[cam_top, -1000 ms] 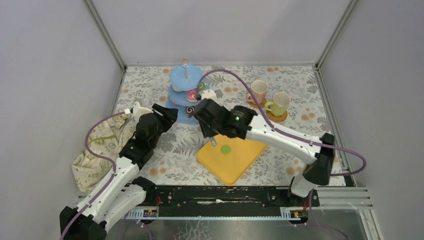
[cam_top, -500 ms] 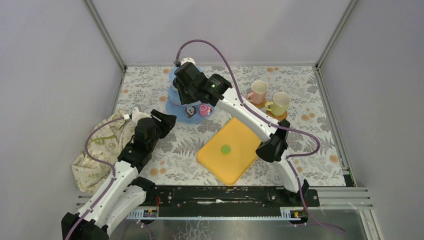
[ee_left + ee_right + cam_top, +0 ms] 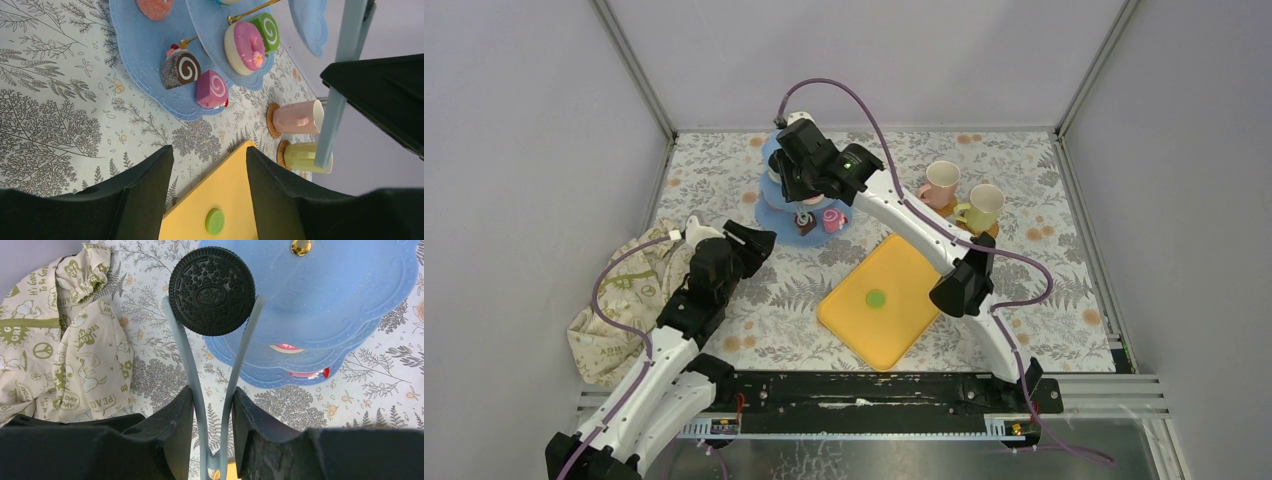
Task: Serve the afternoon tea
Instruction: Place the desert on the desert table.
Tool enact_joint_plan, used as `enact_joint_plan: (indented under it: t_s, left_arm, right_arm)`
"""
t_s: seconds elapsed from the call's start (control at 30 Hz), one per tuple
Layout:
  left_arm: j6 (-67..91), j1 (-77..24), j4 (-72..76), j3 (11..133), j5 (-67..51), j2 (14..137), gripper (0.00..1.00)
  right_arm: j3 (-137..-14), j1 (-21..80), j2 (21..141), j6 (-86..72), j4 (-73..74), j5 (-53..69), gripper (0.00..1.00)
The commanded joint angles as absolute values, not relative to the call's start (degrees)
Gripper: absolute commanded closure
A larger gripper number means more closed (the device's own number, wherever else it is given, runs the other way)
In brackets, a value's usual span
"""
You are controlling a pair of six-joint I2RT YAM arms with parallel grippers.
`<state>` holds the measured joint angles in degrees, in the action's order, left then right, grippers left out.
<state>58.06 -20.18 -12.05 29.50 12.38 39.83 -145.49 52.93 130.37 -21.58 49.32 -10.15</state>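
Right wrist: r. gripper (image 3: 212, 392) clamps 1 tongs (image 3: 181, 350), narrow, pinching 1 black cookie (image 3: 212, 290) at stand (image 3: 340, 300) top-tier edge; left wrist: 2 mugs, pink mug (image 3: 942, 184) + green mug (image 3: 982, 207), far-right; l. gripper (image 3: 209, 150) wide, empty, open table (image 3: 60, 115) ahead.

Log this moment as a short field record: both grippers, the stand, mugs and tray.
right gripper: shut on grey tongs that pinch a black cookie by the top tier of the stand
left gripper: open, empty, facing the stand
stand lower tiers: brown roll, pink roll, pink donut, green swirl cake
mugs: pink mug and pale green mug, upright on coasters
yellow tray: holds one green disc
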Motion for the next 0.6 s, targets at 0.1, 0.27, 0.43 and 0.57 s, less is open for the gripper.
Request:
enact_joint_plan:
  t_s: [0.1, 0.27, 0.43, 0.57]
  left_arm:
    - [58.1, -19.9, -11.7, 29.4, 11.5, 39.1, 0.37]
    - [58.2, -19.9, -11.0, 29.2, 11.0, 39.4, 0.37]
    - [58.2, -19.9, -10.6, 29.0, 10.8, 39.5, 0.37]
    - [58.0, -19.8, -10.3, 29.1, 10.7, 39.4, 0.37]
  right_arm:
    - [-148.7, 52.2, 131.1, -19.6, 44.0, -9.4, 0.66]
    - [-148.7, 51.4, 131.6, -19.5, 43.6, -9.6, 0.64]
    - [-148.9, 50.9, 132.5, -19.7, 42.9, -9.3, 0.61]
    - [-149.3, 50.5, 133.1, -19.7, 42.3, -8.9, 0.58]
